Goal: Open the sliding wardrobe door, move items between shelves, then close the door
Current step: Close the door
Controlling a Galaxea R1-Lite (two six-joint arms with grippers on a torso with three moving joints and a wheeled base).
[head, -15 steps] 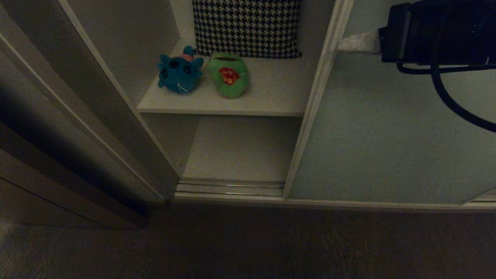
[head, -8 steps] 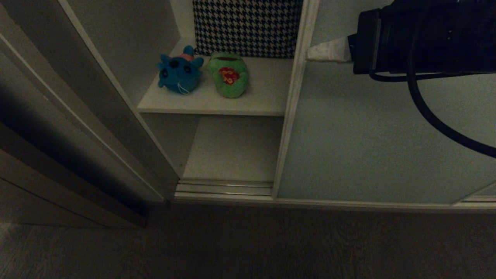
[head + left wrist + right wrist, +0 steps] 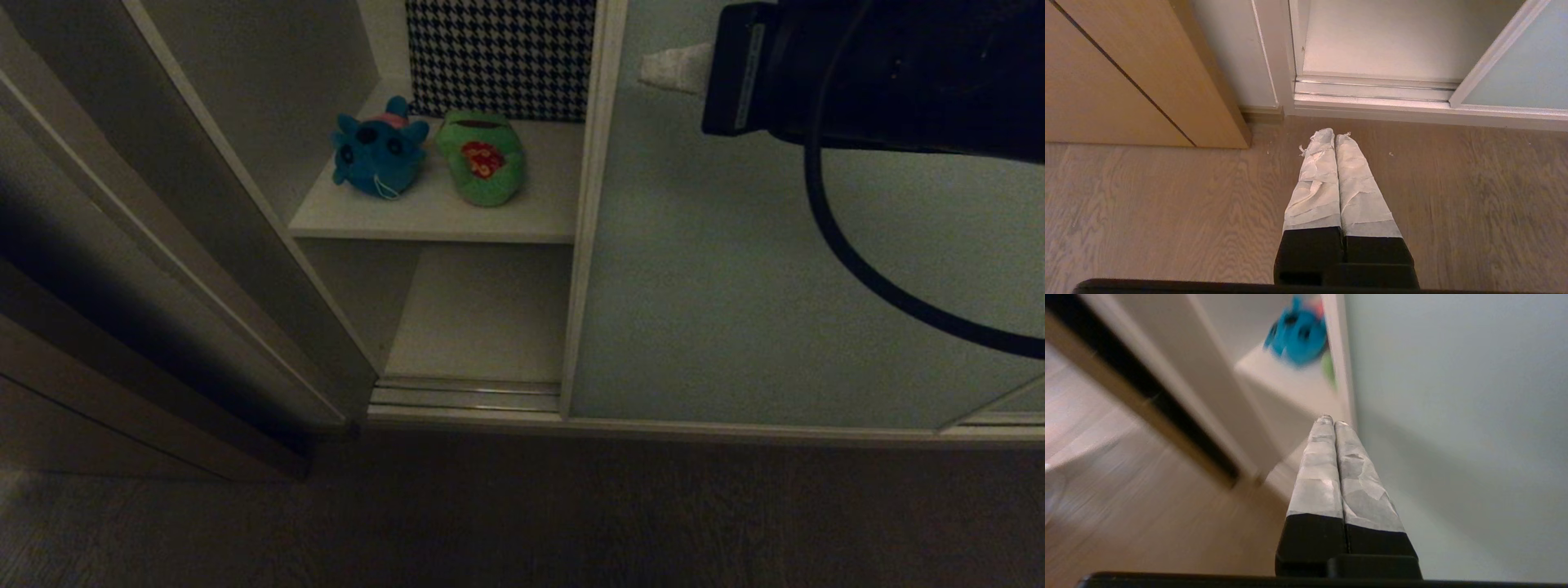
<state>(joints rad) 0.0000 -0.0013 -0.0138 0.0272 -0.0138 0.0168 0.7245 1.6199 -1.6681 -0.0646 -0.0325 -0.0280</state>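
The sliding wardrobe door (image 3: 735, 286) has slid further left than a second ago, its cream edge now just beside the green frog (image 3: 482, 159) and covering more of the houndstooth cushion (image 3: 498, 57). The right gripper (image 3: 665, 69), jaws pressed together and empty, has moved left with it, tips now off the panel. The frog and teal-blue creature (image 3: 378, 155) lie unmoved on the upper shelf (image 3: 424, 220). The left gripper (image 3: 1329, 136) hangs over the floor (image 3: 1167, 204), jaws closed.

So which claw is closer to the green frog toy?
Right. The right claw is in front of the sliding door beside the frog; the left claw hangs low over the floor.
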